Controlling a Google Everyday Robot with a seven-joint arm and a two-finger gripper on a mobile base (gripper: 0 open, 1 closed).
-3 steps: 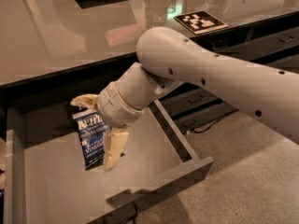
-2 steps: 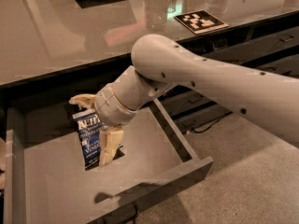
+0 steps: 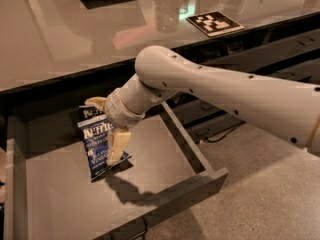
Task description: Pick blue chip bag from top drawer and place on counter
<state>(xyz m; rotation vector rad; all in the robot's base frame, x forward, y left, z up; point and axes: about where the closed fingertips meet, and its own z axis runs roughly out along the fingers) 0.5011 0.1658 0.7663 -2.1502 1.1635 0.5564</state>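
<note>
Blue chip bag [image 3: 98, 155] beside open claw [image 3: 103, 131] inside top drawer [image 3: 65, 199].

Two cream-coloured fingers [image 3: 117, 144] of mine, left of centre in the frame, are open at the front dark blue glossy chip bag [image 3: 99, 153]. A second bag [image 3: 89, 112] of the same print peeks out just above it, so I count two bags. One wide dark grey open drawer [image 3: 60, 204] fills the lower left. One long glossy grey-brown table [image 3: 60, 39] spans the top, carrying one black-and-white square marker tag [image 3: 215, 23] at upper right.
</note>
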